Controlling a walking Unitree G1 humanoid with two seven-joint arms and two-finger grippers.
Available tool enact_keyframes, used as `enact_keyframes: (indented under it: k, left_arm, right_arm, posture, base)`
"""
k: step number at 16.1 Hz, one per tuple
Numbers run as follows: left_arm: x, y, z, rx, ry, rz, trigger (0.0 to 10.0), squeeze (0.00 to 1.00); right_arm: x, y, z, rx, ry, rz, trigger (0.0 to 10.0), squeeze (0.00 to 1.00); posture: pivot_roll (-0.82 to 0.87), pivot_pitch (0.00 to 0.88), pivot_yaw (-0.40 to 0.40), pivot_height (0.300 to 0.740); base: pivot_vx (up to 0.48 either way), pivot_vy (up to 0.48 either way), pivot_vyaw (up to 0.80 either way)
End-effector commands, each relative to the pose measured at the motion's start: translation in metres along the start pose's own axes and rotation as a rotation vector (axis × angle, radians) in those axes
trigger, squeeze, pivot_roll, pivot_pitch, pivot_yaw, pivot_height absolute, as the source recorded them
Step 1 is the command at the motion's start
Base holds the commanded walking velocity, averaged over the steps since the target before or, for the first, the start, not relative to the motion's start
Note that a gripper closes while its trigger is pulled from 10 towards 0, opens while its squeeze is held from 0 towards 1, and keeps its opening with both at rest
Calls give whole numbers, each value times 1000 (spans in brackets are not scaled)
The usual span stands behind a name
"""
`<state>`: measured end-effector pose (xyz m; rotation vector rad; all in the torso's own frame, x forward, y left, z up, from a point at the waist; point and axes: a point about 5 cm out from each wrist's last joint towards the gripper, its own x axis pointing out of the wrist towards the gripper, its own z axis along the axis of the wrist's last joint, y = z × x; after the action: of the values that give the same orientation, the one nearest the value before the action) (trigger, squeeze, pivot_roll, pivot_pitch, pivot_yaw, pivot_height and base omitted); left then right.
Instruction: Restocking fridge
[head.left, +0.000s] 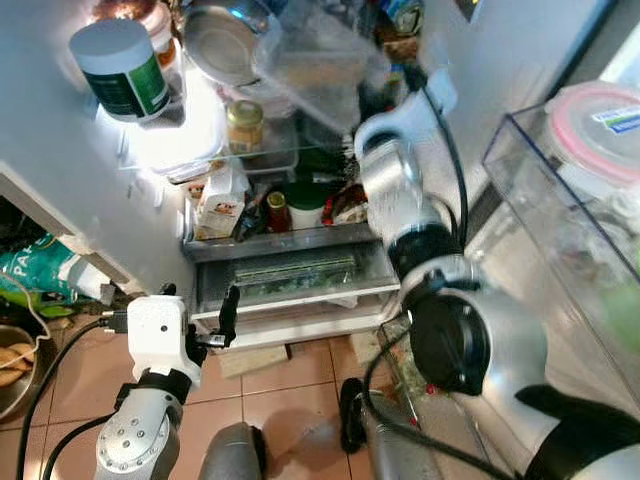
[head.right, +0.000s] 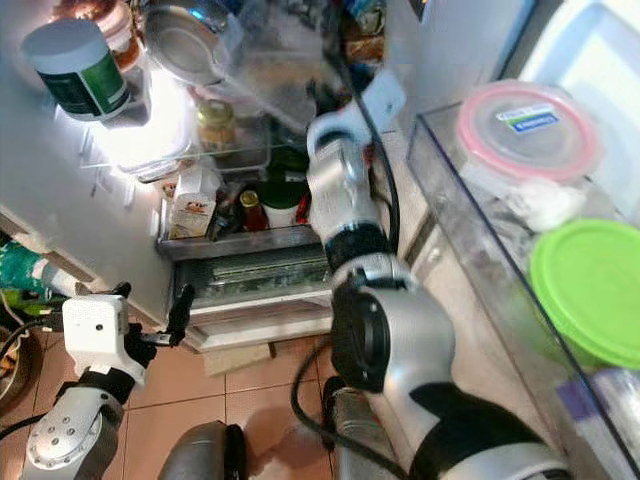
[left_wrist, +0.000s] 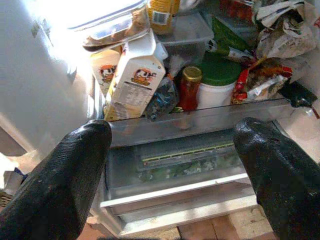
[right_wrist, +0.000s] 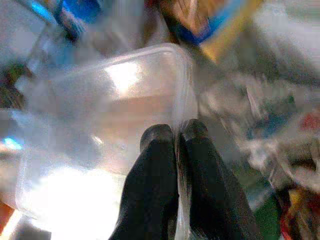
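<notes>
Right end effector (right_wrist: 176, 137) pinching clear plastic container (right_wrist: 115, 110) rim in fridge (head.left: 60, 150) | left end effector (left_wrist: 172, 142) spread wide, low

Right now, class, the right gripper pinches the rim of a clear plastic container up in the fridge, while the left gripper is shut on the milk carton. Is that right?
Not quite. The left gripper is open and holds nothing; the left wrist view shows its fingers spread before the fridge, with the milk carton standing untouched on the shelf beyond. The right gripper does pinch the clear plastic container by its rim.
</notes>
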<state>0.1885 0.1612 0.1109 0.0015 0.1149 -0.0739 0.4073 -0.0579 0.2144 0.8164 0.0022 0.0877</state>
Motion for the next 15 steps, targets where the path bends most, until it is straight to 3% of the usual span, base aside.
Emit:
enact_keyframes:
  k: [1, 5, 8, 12, 15]
  left_arm:
    - [-2, 2, -1, 4, 13, 8, 10000, 0]
    - [5, 0, -1, -1, 5, 1, 10000, 0]
    - [7, -2, 0, -5, -5, 3, 10000, 0]
    - [8, -2, 0, -9, -11, 17, 10000, 0]
    - [9, -3, -1, -13, -11, 21, 10000, 0]
  right_arm:
    - [-3, 7, -19, -31, 97, 32, 10000, 0]
    - [-10, 9, -28, 1, 147, 108, 10000, 0]
    - [-9, 33, -28, -13, 150, 144, 10000, 0]
    - [-2, 44, -1, -50, 17, 146, 10000, 0]
    - [2, 35, 19, -97, -49, 120, 10000, 0]
  posture:
    - [244, 283, 29, 740]
    - [224, 266, 24, 740]
    - [229, 260, 15, 740]
    - [230, 256, 2, 740]
    - [223, 254, 1, 740]
  base:
    - [0, 0, 0]
    - [0, 0, 0]
    - [0, 0, 0]
    - [0, 0, 0]
    - [0, 0, 0]
